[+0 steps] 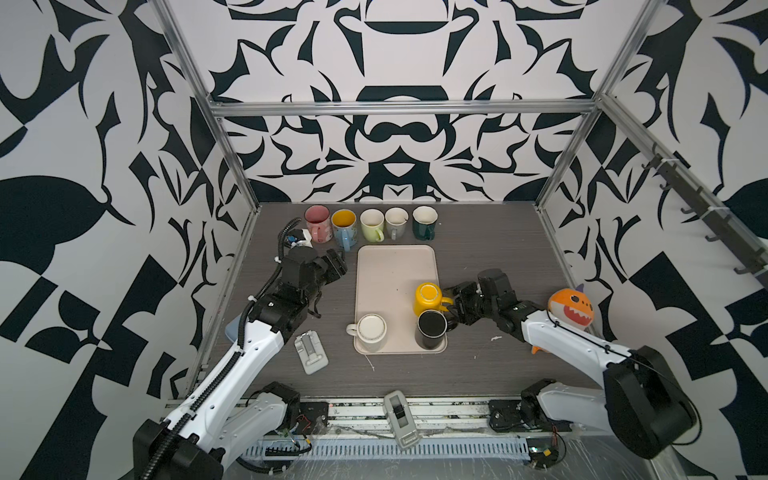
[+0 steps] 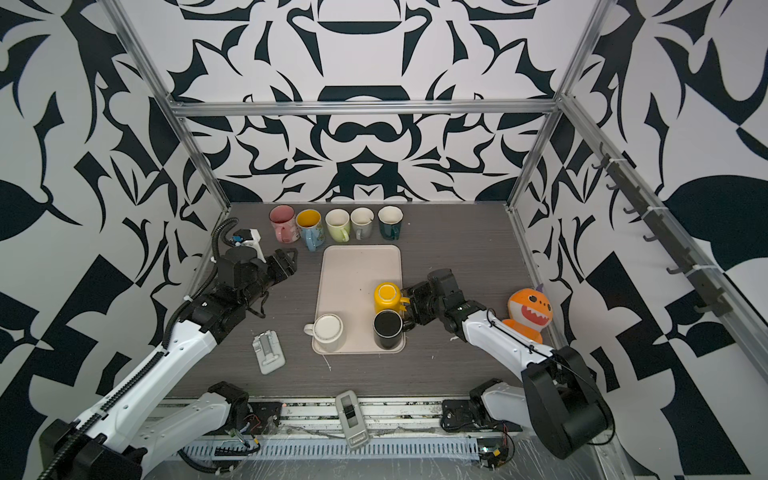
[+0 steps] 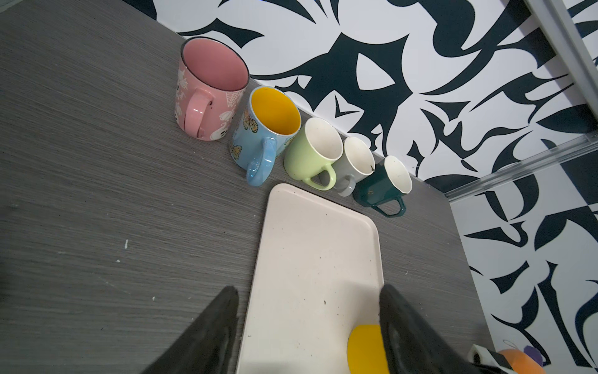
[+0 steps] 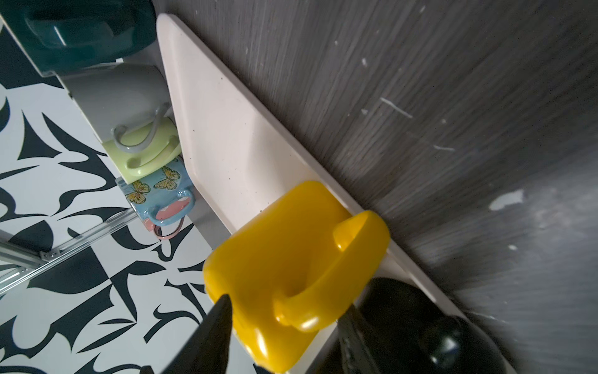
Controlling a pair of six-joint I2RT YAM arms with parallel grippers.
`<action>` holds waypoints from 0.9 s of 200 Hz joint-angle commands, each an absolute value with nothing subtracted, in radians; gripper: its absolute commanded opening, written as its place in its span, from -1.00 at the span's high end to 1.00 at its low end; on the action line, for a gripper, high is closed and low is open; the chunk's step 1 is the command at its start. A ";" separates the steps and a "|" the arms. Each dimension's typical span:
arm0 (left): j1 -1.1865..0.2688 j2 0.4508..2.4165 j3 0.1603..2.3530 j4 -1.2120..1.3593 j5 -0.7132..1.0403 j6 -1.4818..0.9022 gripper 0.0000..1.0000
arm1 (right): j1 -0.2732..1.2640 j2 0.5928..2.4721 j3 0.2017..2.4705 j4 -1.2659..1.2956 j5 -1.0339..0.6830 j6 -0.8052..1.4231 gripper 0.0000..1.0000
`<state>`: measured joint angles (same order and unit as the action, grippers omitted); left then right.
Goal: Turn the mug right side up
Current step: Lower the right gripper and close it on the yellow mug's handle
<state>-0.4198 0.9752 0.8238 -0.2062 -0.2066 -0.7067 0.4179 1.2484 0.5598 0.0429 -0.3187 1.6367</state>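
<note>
1. Nearest, on the front rail: grey dispenser [image 1: 401, 420].
2. Farther in, on the dark worktop [image 1: 498, 257] left of the tray [image 1: 395, 270]: flat grey plastic device [image 1: 311, 352].
3. At the tray's near end: white mug [image 1: 372, 329], base up, handle pointing left; black mug [image 1: 431, 330] in the near right corner.
4. Just behind the black mug, at the tray's right edge: yellow mug [image 1: 427, 296]; stands mouth down, base up, handle pointing right.
5. At that handle: right end effector [image 4: 286, 304], one finger on either side; cannot tell whether clenched on it or merely straddling it.
6. By the right wall: orange shark toy [image 1: 570, 307].
7. Left of the tray, over the worktop: left end effector [image 3: 309, 289], released, nothing between its fingers.
8. Along the far wall, all mouth up: pink mug [image 1: 317, 222], blue mug [image 1: 344, 229], light green mug [image 1: 372, 224], grey mug [image 1: 396, 222], dark green mug [image 1: 424, 222].
</note>
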 commanded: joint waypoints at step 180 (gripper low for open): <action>-0.416 0.950 0.801 -0.243 -0.263 -0.682 -0.45 | 0.356 1.424 0.606 0.251 -0.387 1.652 1.00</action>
<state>-0.4198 0.9741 0.8234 -0.2157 -0.2386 -0.6903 0.3630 1.4117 0.5804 0.2256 -0.3836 1.6474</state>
